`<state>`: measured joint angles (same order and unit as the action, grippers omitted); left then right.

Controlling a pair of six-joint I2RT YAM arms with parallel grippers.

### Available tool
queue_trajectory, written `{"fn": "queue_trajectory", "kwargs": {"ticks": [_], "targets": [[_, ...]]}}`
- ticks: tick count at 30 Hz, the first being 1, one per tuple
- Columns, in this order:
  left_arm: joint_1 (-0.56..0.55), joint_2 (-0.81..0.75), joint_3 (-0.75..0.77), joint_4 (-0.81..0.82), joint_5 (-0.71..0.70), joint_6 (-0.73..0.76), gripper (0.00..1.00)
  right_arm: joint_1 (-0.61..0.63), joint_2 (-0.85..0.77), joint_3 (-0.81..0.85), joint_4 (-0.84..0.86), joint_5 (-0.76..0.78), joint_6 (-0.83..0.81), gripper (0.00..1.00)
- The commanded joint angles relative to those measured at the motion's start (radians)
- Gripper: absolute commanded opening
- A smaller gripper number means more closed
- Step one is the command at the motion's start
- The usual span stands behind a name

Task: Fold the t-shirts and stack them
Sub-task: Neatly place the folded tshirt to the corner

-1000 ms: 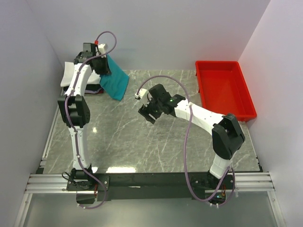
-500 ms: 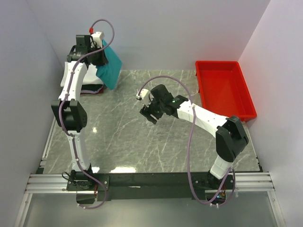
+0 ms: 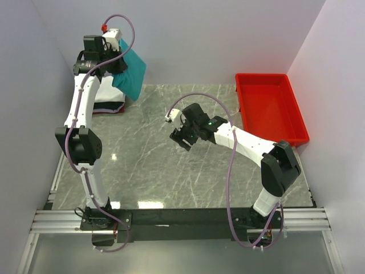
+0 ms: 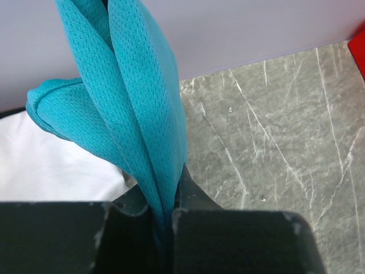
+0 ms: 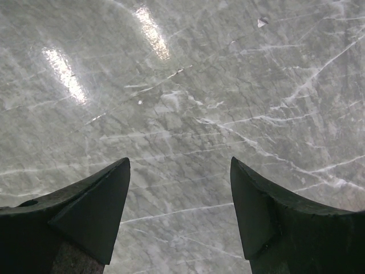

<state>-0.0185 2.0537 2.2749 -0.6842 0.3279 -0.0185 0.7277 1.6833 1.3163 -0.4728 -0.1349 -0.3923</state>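
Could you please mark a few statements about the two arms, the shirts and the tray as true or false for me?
1. The left pincer is shut on the teal t-shirt. True.
2. The right pincer holds a white shirt. False: it is open above the table, holding nothing.
3. The red tray stands at the table's far right. True.
4. The teal t-shirt lies in the tray. False: it hangs from the left pincer.

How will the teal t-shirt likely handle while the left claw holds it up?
Probably floppy: the teal t-shirt droops in limp folds from the left claw, which pinches only one bunched edge. Likely light for its size, since that narrow pinch seems to carry most of it. The mesh weave looks smooth, so it might slip if tugged.
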Motion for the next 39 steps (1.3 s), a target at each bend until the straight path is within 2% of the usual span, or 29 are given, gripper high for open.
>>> {"fn": "queue_trajectory", "kwargs": {"ticks": [1, 15, 24, 39], "targets": [[0.015, -0.067, -0.002, 0.048, 0.031, 0.043, 0.00, -0.002, -0.054, 0.004, 0.007, 0.018, -0.017, 0.77], [0.129, -0.018, -0.011, 0.057, 0.082, 0.089, 0.00, -0.004, 0.003, 0.054, -0.013, 0.020, -0.023, 0.77], [0.226, 0.108, 0.052, 0.040, 0.105, 0.152, 0.00, -0.004, 0.044, 0.103, -0.035, 0.020, -0.034, 0.76], [0.319, 0.221, 0.067, 0.210, 0.080, 0.213, 0.01, -0.008, 0.082, 0.149, -0.061, 0.021, -0.049, 0.76]]}}
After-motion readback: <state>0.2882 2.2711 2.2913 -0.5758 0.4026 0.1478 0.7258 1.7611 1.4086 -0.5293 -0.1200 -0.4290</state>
